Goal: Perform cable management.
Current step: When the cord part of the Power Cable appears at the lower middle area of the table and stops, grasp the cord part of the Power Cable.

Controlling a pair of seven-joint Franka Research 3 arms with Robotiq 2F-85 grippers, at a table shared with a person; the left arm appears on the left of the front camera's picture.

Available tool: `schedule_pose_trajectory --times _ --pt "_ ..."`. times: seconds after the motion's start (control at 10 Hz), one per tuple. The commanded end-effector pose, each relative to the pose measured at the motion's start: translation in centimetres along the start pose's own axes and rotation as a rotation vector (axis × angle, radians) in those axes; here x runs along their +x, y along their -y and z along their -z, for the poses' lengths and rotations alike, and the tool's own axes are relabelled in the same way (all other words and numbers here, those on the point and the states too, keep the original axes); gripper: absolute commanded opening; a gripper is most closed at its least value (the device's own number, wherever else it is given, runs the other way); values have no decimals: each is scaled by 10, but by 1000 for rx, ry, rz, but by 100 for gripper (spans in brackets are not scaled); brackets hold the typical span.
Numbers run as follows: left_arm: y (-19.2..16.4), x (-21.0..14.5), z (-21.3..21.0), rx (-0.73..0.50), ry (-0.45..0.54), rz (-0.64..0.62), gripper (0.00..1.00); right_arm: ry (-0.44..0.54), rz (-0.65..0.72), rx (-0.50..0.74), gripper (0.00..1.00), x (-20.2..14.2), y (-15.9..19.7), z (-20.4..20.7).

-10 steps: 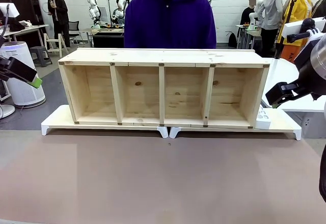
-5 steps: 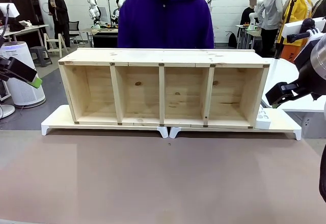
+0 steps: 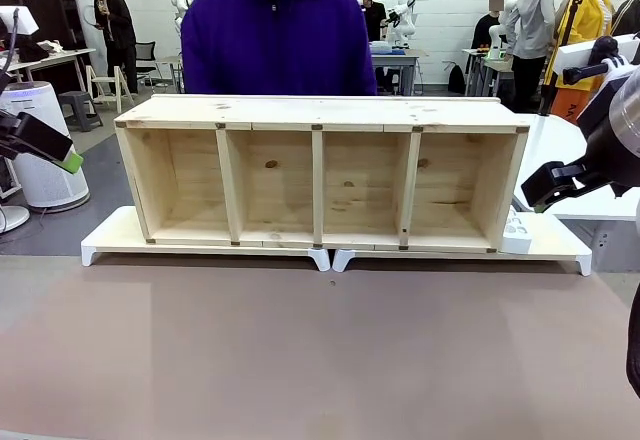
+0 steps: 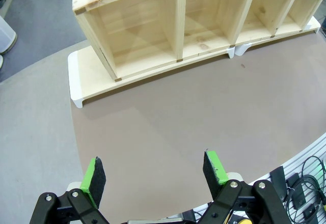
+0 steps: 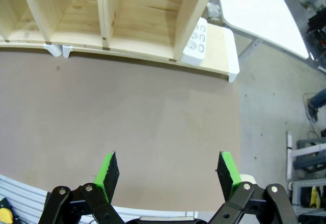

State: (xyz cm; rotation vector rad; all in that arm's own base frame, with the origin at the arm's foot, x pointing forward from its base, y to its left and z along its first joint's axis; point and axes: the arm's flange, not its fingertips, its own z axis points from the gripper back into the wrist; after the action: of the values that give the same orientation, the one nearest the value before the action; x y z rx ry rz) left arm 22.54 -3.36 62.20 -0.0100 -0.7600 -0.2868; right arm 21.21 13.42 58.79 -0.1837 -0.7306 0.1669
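No cable is in view on the table mat or in the shelf. A long wooden shelf [image 3: 320, 172] with four open compartments stands on two white risers [image 3: 110, 240] across the table, and also appears in the left wrist view [image 4: 178, 25] and the right wrist view [image 5: 102, 15]. My left gripper [image 4: 153, 175] hovers open above the brown table mat, well short of the shelf, with nothing between its pads; from the front it sits at the far left [image 3: 45, 145]. My right gripper [image 5: 168, 170] is likewise open and empty, high at the right [image 3: 560, 182].
A white power strip [image 3: 515, 232] lies on the right riser beside the shelf's right end [image 5: 196, 43]. A person in a purple hoodie [image 3: 275, 35] stands behind the shelf. A white table [image 5: 254, 10] adjoins at the right. Loose black leads [image 4: 305, 183] hang below the table's near edge.
The person behind the shelf has stepped to the picture's left. Both arms and the shelf have stayed still.
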Motion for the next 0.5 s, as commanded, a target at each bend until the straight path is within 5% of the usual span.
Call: schedule_pose_trajectory --times 0.0,0.4 --pt "0 2 1 2 8 -7 100 -4 0 -7 100 1 2 2" --pt "0 2 1 2 8 -7 100 -4 0 -7 100 1 2 2"
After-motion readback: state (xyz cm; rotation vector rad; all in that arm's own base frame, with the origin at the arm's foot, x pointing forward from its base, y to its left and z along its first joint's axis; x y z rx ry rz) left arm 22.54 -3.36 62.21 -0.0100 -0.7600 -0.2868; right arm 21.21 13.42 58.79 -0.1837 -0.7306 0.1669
